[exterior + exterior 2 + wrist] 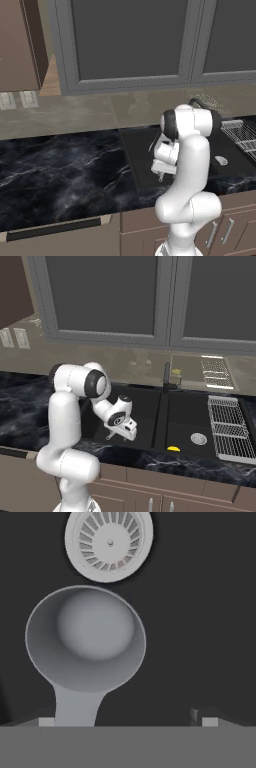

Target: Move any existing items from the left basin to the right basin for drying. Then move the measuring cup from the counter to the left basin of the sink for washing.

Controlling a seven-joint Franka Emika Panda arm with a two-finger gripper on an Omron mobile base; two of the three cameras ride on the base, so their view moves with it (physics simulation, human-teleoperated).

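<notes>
Measuring cup point(85, 639) beside drain point(109, 543); yellow lump point(173, 448) right basin point(182, 411).

Matt opaque grey measuring cup point(86, 639), silver metal drain point(109, 543), glossy marble-look counter point(55, 165)

1. We count one measuring cup point(85, 639).
2. We count two sink basins: left basin point(142, 406), right basin point(187, 411), each with one drain.
3. We count one yellow lump point(173, 448).
4. We count one dish rack point(227, 428).

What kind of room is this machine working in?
It looks like a kitchen, computer-rendered. A black double-basin sink with a dark curved faucet is set into a black marble-look counter, a wire dish rack sits beside it, and grey cabinets hang above.
</notes>
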